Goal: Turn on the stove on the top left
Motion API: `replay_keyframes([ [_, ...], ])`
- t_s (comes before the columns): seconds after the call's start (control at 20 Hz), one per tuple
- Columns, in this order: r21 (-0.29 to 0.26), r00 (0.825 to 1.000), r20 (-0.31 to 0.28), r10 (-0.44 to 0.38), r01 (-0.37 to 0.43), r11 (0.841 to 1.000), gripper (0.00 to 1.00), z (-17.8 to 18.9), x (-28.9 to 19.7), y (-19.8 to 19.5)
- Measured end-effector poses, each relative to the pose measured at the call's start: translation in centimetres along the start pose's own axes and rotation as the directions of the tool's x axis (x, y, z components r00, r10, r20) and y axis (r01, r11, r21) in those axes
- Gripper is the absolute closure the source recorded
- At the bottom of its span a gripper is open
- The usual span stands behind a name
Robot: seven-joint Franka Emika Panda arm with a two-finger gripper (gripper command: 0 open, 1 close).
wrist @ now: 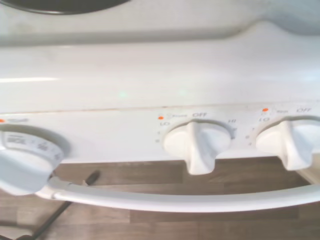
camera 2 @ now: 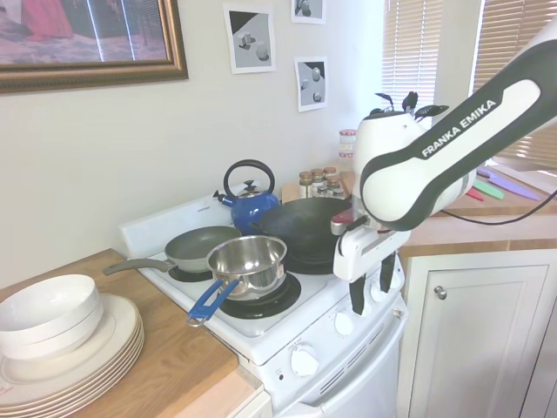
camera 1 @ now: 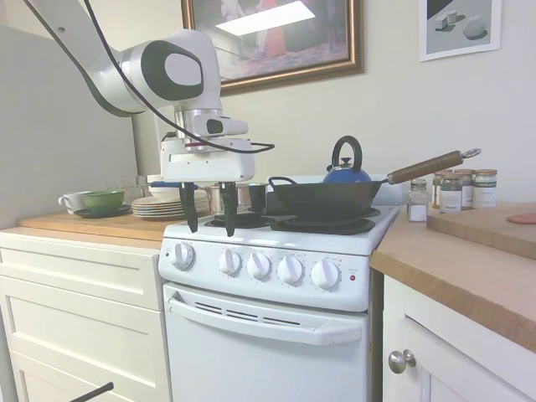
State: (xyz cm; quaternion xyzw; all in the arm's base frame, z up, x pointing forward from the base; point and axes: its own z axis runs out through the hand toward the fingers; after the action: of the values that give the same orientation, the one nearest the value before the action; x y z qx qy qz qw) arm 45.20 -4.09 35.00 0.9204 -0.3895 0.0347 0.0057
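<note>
Fingers spread and holding nothing, the white arm's black two-finger hand hangs just above the front edge of the narrow white electric stove with round white knobs, which stands between two wooden worktops

First exterior view: low, facing the stove front, arm entering from left. Second exterior view: higher, from the stove's left side, looking across the burners. Both share the pans and kettle. Wrist view: close above the knobs, somewhat blurred.
</note>
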Motion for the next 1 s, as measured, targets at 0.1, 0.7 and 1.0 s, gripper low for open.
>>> replay_keyframes([
  [0.1, -0.005, 1.0, -0.005, -0.004, 0.004, 1.0, 1.0, 0.3, 0.1, 0.0],
  [0.7, -0.026, 1.0, -0.023, 0.019, -0.02, 0.999, 1.0, 1.6, 2.1, 0.7],
  [1.0, -0.046, 0.998, -0.047, 0.034, -0.036, 0.998, 1.0, 2.2, 3.6, 0.7],
])
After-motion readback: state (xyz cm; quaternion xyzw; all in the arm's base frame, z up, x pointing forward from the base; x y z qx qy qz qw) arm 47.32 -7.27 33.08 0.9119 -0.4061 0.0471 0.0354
